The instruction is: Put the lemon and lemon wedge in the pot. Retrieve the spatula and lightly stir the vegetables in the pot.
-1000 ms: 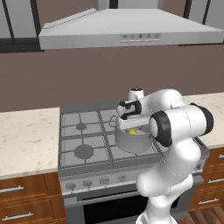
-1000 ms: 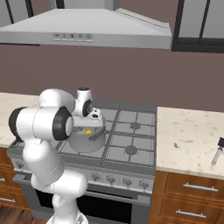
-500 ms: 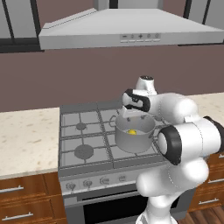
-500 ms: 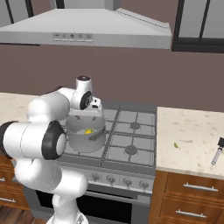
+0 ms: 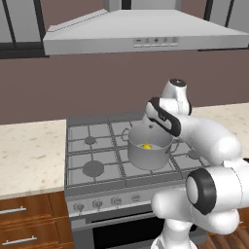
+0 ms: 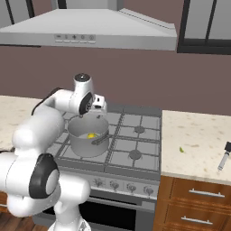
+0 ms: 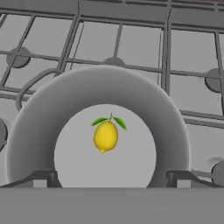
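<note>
The grey metal pot [image 5: 150, 153] [image 6: 88, 140] [image 7: 39, 131] stands on the stove's front burner. The small yellow lemon [image 5: 146, 146] [image 6: 91, 135] [image 7: 105, 136], with two green leaves, lies on the pot's pale bottom. My gripper [image 5: 150, 126] [image 6: 93, 113] [image 7: 111, 180] hangs just above the pot's rear rim, pointing down into it. Its fingers [image 7: 43, 178] are open, wide apart, with nothing between them. A small greenish lemon wedge [image 6: 181, 149] lies on the right counter. The grey-handled spatula [image 6: 224, 156] rests near that counter's right end.
The gas stove [image 5: 92, 146] [image 6: 135, 149] has grey grates and several burners. A steel range hood [image 5: 146, 34] hangs overhead. Speckled counters [image 5: 29, 151] [image 6: 198, 144] flank the stove, over wooden drawers [image 6: 198, 203].
The hand has risen from low over the pot and drawn back toward its rear rim, while the elbow swung outward. The lemon lies still in the pot.
</note>
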